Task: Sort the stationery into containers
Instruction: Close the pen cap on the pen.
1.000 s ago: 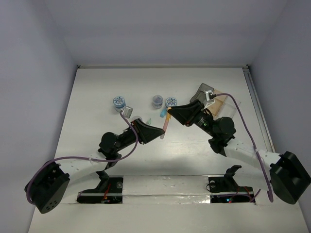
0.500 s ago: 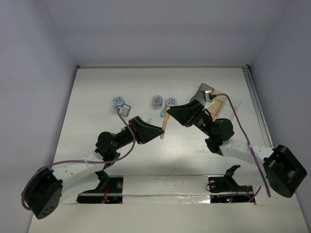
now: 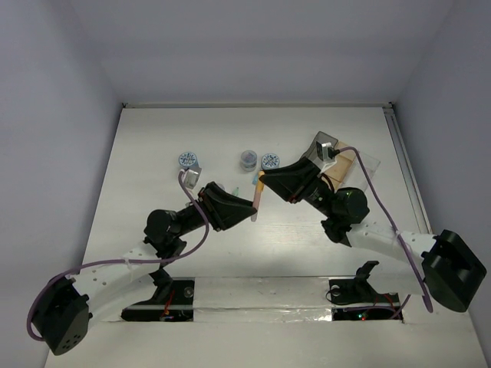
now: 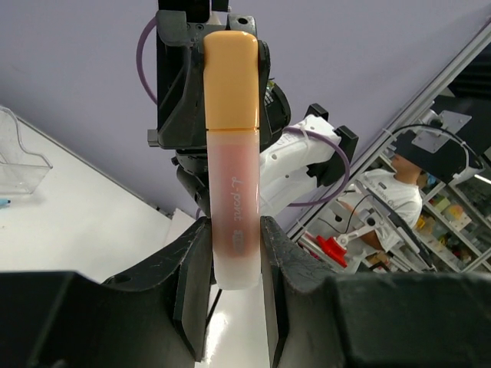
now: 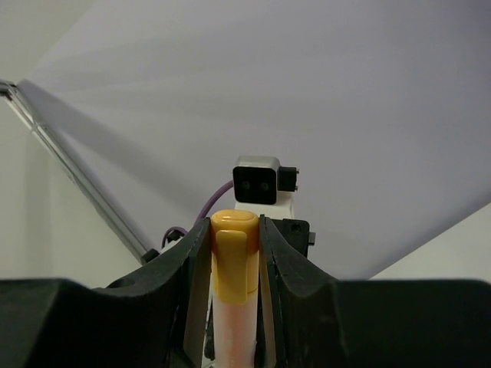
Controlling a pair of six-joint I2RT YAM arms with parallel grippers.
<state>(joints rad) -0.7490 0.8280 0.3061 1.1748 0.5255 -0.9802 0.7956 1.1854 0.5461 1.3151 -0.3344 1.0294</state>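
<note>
The pen (image 4: pixel 232 153) you're watching has an orange cap and a clear pink barrel that pales to milky white at its lower end, with small white lettering along it. In the right wrist view the cap reads yellow-orange. The left gripper (image 3: pixel 250 213) and right gripper (image 3: pixel 265 179) at the pen are black, and the cable (image 4: pixel 141 54) is purple.

Beyond the pen, the left roll (image 3: pixel 186 159) and right roll (image 3: pixel 269 161) show blue-and-white patterned tops, while the middle roll (image 3: pixel 247 158) looks darker and greyish. Just left of the pen lies a tiny teal piece (image 3: pixel 235 188).

Right of the pen sit the smoky grey bin (image 3: pixel 322 143), tan-orange bin (image 3: pixel 347 159) and clear bin (image 3: pixel 370 162). The table (image 3: pixel 153 138) is white.
</note>
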